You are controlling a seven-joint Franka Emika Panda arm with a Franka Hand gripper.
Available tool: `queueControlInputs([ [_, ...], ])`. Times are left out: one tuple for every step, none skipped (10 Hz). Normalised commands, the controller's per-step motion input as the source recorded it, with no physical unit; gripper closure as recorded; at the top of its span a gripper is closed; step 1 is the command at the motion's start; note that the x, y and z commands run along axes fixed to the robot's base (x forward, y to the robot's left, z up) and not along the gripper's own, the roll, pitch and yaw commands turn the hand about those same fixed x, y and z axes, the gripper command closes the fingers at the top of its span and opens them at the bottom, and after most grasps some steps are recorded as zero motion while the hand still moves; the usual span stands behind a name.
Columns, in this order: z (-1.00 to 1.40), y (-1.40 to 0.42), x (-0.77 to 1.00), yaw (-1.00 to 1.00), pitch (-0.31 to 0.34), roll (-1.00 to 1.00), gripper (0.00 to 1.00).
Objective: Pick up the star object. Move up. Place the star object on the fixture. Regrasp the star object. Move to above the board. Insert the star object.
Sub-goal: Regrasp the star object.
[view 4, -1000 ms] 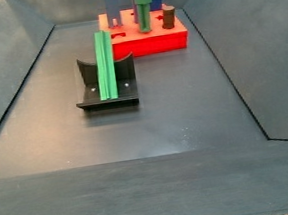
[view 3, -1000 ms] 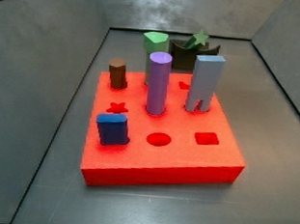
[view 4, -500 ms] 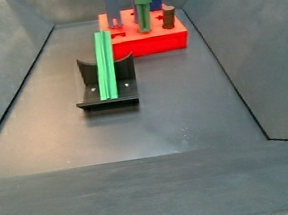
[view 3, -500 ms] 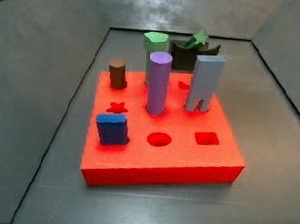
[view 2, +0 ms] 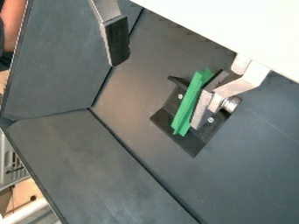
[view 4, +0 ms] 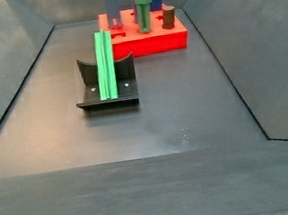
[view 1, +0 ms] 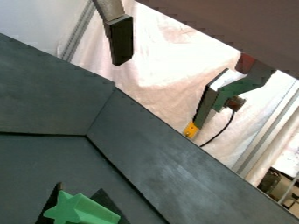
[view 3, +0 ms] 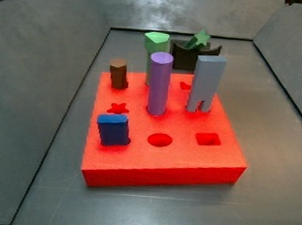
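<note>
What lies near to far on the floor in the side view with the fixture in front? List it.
The fixture bearing the star object → board. The gripper, open, is above the fixture in a wrist view.

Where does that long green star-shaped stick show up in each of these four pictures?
Wrist view: only the star object's end shows at the picture's edge.
Wrist view: star object leans on the fixture, below the empty gripper.
Side view: its tip peeks behind the board.
Side view: it leans on the fixture.
Shared landmark: the fixture.
</note>
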Motion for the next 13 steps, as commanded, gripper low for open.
queueControlInputs([
  [-0.01,-0.05,0.08,0.21,0.019,0.17,0.00],
  [-1.00,0.04,0.03,0.23,0.040,0.13,0.00],
  [-1.00,0.04,0.04,0.21,0.022,0.12,0.00],
  [-1.00,0.04,0.05,0.18,-0.024,0.11,0.00],
  [-1.00,0.04,0.06,0.16,-0.051,0.10,0.00],
  [-1.00,0.03,0.07,0.13,-0.091,0.09,0.00],
  [-1.00,0.03,0.08,0.09,-0.110,0.08,0.00],
  [-1.00,0.03,0.09,0.05,-0.120,0.07,0.00],
  [-1.00,0.03,0.09,0.03,-0.116,0.08,0.00],
  [-1.00,0.02,0.11,-0.01,-0.099,0.08,0.00],
  [-1.00,0.02,0.11,-0.02,-0.089,0.08,0.00],
  [-0.84,0.01,0.10,-0.04,-0.058,0.07,0.00],
  [-0.68,0.01,0.10,-0.04,-0.037,0.07,0.00],
])
